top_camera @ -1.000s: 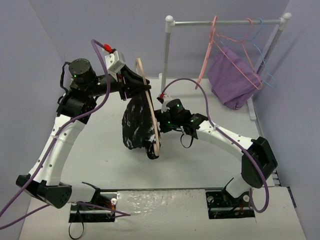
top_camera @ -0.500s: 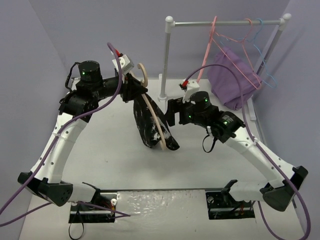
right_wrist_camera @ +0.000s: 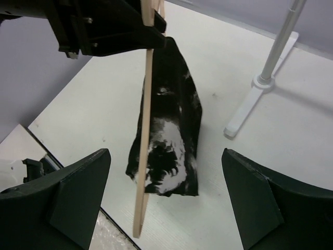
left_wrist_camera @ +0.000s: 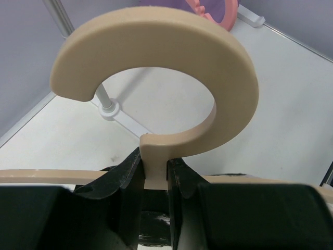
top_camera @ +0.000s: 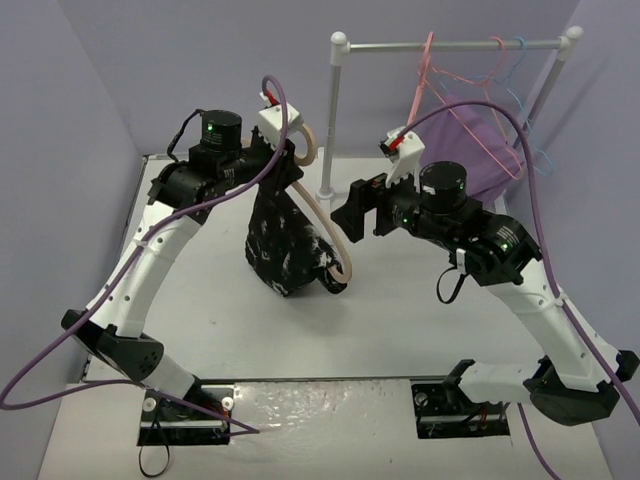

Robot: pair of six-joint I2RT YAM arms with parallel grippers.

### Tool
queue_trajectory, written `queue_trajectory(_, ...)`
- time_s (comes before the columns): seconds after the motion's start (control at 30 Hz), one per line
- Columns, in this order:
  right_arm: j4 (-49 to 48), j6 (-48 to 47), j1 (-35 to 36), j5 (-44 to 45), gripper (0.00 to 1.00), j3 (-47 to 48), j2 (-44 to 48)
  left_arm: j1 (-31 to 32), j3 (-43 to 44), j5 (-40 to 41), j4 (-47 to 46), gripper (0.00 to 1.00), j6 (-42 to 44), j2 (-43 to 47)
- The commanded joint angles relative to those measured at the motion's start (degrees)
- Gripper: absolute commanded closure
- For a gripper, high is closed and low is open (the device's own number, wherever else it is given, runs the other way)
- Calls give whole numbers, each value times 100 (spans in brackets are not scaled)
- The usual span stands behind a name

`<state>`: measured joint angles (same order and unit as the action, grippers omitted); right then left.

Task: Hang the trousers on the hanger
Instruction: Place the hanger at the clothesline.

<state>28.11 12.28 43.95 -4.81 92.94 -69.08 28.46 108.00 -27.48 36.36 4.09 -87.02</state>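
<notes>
Over the hanger (right_wrist_camera: 145,130), speckled trousers (right_wrist_camera: 171,140)

High overview; both wrist views toward hanger (left_wrist_camera: 156,36)

Bright, even light from above leaves only faint, soft shadows on the tabletop (top_camera: 210,310). A glossy strip (top_camera: 320,400) at its near edge shows mottled glare. All views are sharp; the hanger (left_wrist_camera: 208,67), close to the left wrist camera, is crisp.

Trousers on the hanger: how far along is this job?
Done: the trousers drape over the hanger. In hand: the left pincer clamps the hanger's neck; the right pincer is open, apart from both. Left: probably only hanging it on the rail.
</notes>
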Motion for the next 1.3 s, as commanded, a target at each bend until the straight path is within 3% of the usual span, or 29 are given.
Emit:
queue_trajectory(0.0,-240,-261,135,-157,18,317,-487,230,774,414,-560,100,-39,168)
queue_trajectory(0.23,-282,-385,334,181,30,641,-1021,371,1169,595,-504,100,-226,16)
queue_trajectory(0.57,-333,-402,386,174,78,831,-1151,423,1399,612,-540,100,-346,-157)
queue_trajectory(0.67,-342,-393,395,240,99,831,-1126,424,1366,595,-584,100,-338,-175)
queue_trajectory(0.9,-349,-368,395,601,100,771,-848,424,919,616,-896,100,-544,53)
queue_trajectory(0.97,-342,-360,395,669,100,786,-778,424,829,628,-942,87,-524,133)
queue_trajectory(1.03,-342,-336,395,779,100,860,-677,424,471,680,-1150,53,-521,299)
queue_trajectory(1.13,-328,-318,395,948,100,974,-560,424,-39,856,-1416,28,-528,679)
queue_trajectory(1.2,-306,-302,395,1056,100,1028,-506,418,-386,1113,-1491,15,-520,932)
queue_trajectory(1.27,-250,-277,393,1164,100,1078,-460,424,-612,1311,-1465,12,-487,1113)
